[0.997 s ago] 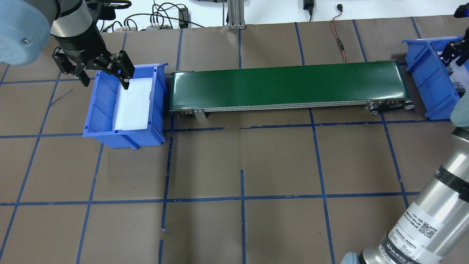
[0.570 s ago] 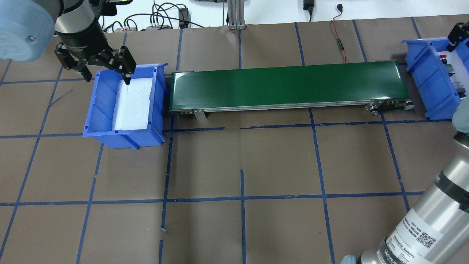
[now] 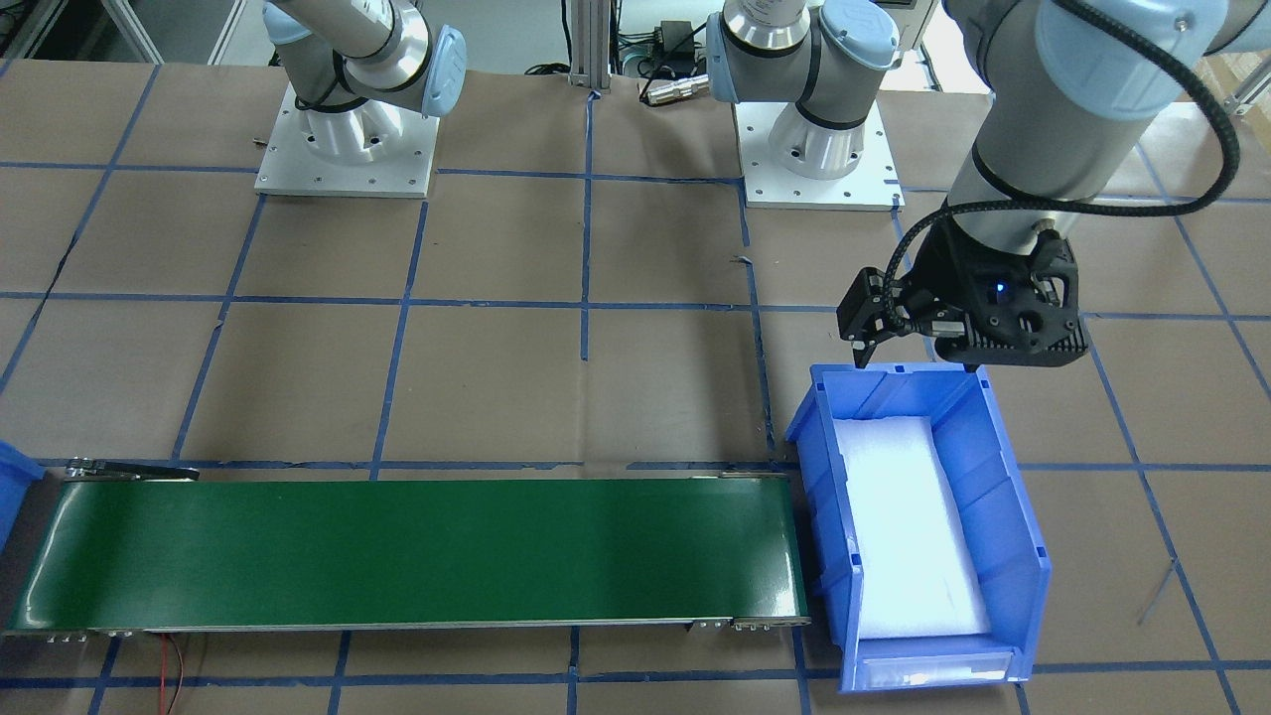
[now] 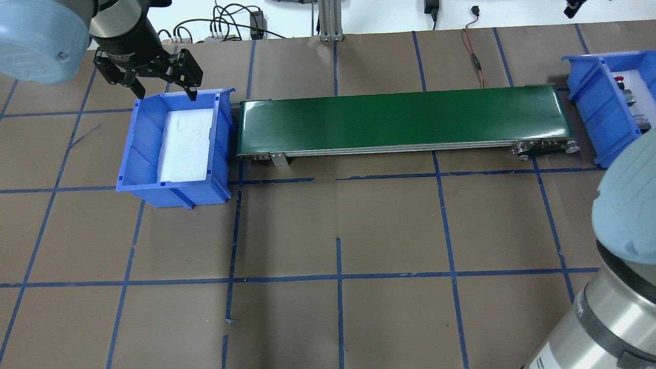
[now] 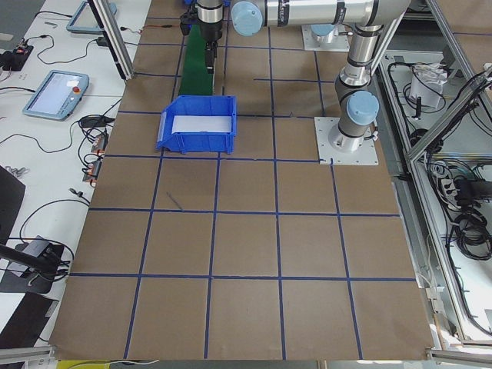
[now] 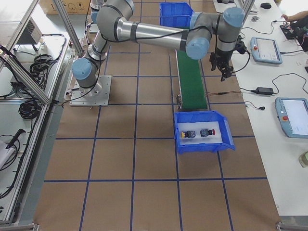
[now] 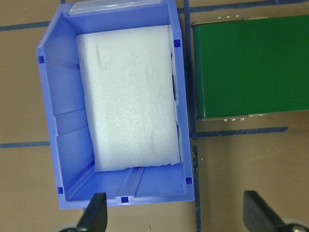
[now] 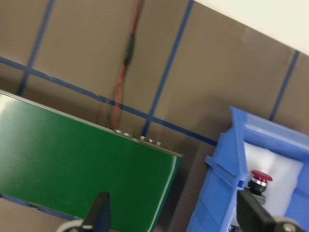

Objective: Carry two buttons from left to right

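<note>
Long green conveyor belt (image 4: 400,120) runs left-right. Blue plastic bin (image 4: 174,195) just beside belt's left end, white foam pad (image 4: 187,143) inside. Second blue plastic bin (image 6: 204,146) at belt's right end; yellow-capped push-button (image 6: 188,134), red-capped push-button (image 6: 207,132) side by side inside.

Table (image 4: 389,225), conveyor (image 4: 400,120), two blue bins (image 4: 128,148)

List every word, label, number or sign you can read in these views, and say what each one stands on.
No text can be read in any view.
Printing on the cardboard box: too small to read.
Screen of the near teach pendant: too small to read.
Screen of the far teach pendant: too small to read.
</note>
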Controlling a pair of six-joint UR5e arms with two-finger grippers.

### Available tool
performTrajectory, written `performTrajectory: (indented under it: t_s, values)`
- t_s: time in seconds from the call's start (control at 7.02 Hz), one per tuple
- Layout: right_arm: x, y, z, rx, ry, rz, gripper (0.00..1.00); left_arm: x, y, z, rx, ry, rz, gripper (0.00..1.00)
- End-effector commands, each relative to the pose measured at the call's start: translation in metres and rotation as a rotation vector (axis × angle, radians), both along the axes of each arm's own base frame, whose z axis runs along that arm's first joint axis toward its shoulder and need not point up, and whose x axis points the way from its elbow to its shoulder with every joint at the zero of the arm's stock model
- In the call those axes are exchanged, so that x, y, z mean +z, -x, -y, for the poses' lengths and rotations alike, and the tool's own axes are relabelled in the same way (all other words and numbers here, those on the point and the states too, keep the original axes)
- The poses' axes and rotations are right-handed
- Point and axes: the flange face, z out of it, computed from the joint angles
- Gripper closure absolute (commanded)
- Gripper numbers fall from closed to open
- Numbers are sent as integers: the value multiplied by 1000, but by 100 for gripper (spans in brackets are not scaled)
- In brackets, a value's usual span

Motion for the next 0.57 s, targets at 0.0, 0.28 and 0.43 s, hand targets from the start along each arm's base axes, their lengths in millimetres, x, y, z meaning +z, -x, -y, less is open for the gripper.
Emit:
performTrajectory:
  t_s: [0.0, 0.28, 0.43]
  values:
    - [38, -134, -46, 138, 42, 0, 7, -24, 6, 18, -10, -3, -12, 0]
    - [40, -205, -88, 227, 38, 5, 12, -9, 4, 12, -9, 26, -9, 0]
    - [40, -213, -118, 220, 16, 9, 11, -13, 4, 17, -4, 31, -9, 0]
